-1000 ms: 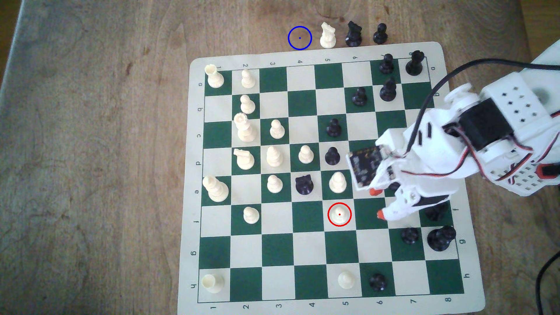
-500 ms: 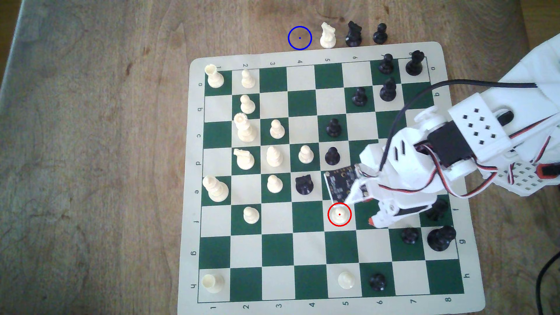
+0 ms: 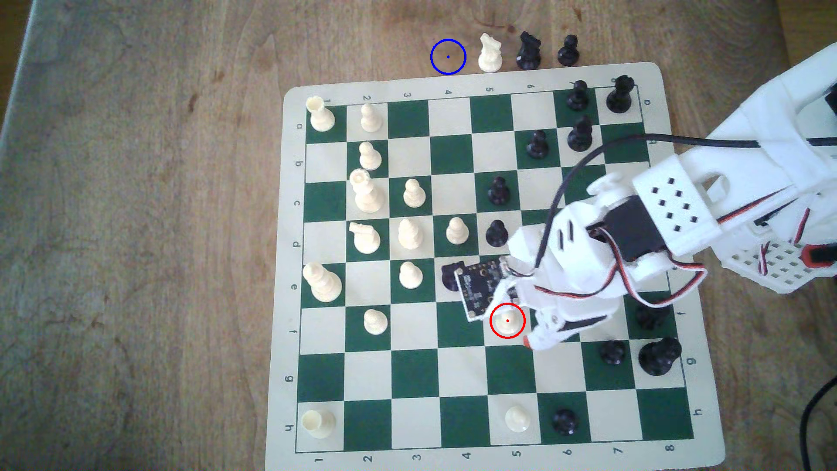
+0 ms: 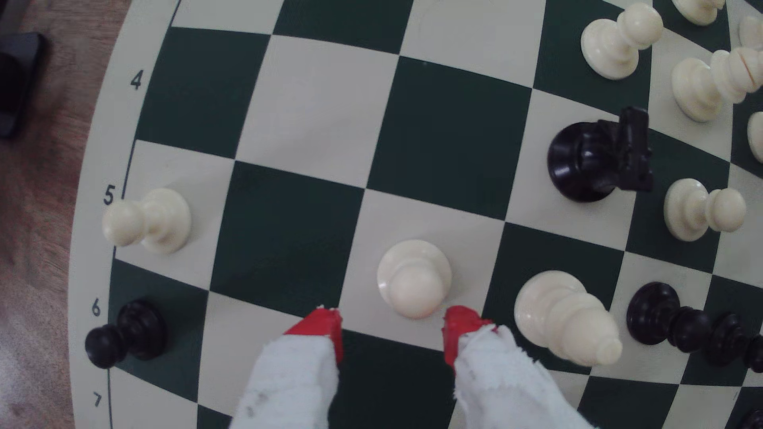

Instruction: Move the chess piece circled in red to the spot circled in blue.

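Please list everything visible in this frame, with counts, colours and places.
Chess mat: one, green and cream, on the table.
Table: one, brown wood.
Circled pawn: one, cream, upright on a cream square, ringed in red.
Blue ring: one, drawn on bare wood beyond the mat's edge.
Cream knight: one, off the mat, beside the ring.
Other cream pieces: at least thirteen on the mat, mostly on the exterior view's left.
Black pieces: about eleven on the mat, mostly on the exterior view's right; two off it.
Arm: one, white, from the exterior view's right.
Claw: one, red-tipped, open, tips either side of the circled pawn.
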Tool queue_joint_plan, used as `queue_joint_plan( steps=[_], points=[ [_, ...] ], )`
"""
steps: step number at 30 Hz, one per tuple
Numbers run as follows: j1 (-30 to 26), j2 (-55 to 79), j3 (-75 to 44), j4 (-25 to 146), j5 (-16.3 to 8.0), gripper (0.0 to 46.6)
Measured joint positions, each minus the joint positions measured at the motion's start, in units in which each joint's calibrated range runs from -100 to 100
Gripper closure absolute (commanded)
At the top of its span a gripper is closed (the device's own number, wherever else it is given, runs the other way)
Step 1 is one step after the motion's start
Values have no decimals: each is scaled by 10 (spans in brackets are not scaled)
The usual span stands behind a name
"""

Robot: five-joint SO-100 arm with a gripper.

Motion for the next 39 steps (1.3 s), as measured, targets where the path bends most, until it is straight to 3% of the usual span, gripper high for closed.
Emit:
queue_joint_plan(
  steps=[23,28,31,39],
  points=[
    [2,16,-8,-41,11,352],
    [1,16,-16,-47,11,377],
    [1,16,-16,-47,11,345],
    [1,16,-16,-47,11,332]
  ],
)
